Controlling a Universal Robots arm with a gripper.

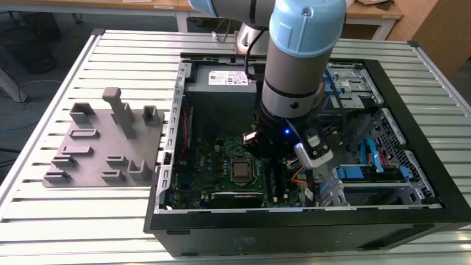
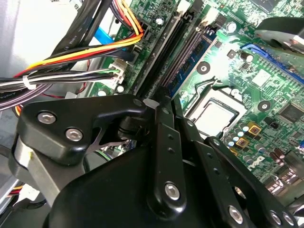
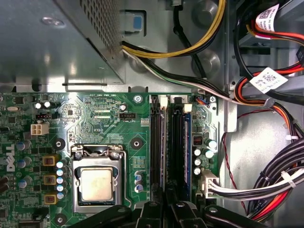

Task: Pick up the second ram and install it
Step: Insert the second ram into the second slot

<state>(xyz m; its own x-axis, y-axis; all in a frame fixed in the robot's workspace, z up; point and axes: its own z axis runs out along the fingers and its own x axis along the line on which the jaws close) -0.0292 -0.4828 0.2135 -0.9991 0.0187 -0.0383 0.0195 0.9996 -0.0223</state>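
Observation:
My gripper (image 1: 259, 144) is down inside the open computer case (image 1: 309, 221), right over the memory slots (image 3: 159, 142) beside the processor socket (image 3: 96, 183). In both wrist views its black linkage (image 3: 167, 211) (image 2: 159, 142) lines up with those slots. A thin blue-green ram stick (image 3: 186, 142) (image 2: 190, 57) stands on edge in the outermost slot. I cannot tell whether this stick is the second ram, nor whether another stick sits under the gripper.
Bundled cables (image 3: 275, 180) run close beside the slots, and the power supply (image 1: 220, 80) sits at the case's far end. Drive bays (image 1: 368, 165) fill the exterior view's right. The grey holder block (image 1: 103, 143) rests on the slatted table (image 1: 74, 221), with no stick in it.

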